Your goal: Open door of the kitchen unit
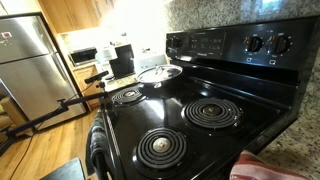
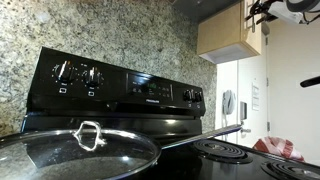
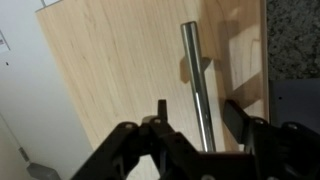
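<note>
In the wrist view a light wooden cabinet door [image 3: 120,60] fills the frame, with a vertical brushed-metal bar handle [image 3: 192,60] near its right edge. My gripper [image 3: 196,108] is open, with one black finger on each side of the handle's lower part; neither finger clearly touches it. In an exterior view the same wooden wall cabinet [image 2: 228,35] hangs high beside the granite wall, and the gripper [image 2: 262,12] is up at its door edge. The door looks shut.
A black electric stove [image 1: 190,120] with coil burners stands below, with its control panel [image 2: 120,85] at the back. A glass pan lid [image 2: 75,150] lies on it. A steel fridge [image 1: 30,65] and a granite wall [image 2: 110,30] are nearby.
</note>
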### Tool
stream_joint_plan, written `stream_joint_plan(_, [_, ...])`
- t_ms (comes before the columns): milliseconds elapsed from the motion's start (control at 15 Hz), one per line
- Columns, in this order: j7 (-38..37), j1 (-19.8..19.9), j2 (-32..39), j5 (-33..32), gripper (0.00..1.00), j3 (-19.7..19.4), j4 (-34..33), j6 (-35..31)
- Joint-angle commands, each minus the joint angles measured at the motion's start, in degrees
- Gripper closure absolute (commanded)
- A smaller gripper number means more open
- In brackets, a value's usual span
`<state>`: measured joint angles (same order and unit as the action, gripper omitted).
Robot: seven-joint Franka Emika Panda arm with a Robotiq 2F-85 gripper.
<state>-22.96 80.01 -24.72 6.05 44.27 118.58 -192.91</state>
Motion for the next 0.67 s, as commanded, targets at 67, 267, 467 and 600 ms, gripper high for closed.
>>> stream_joint_plan(67, [0.65,-2.38,1.33,-0.75,0.78,-1.76,-1.7,-0.26])
stream_joint_plan(267, [0.87,-5.56,0.79,-0.93,0.99,-4.25,-1.07,0.53])
stream_joint_plan(467, [2.83,-10.27,-0.54,-1.75,0.96,-8.47,0.84,2.63])
stream_joint_plan(600, [4.34,-13.56,-1.87,-1.64,0.95,-11.6,2.36,3.6])
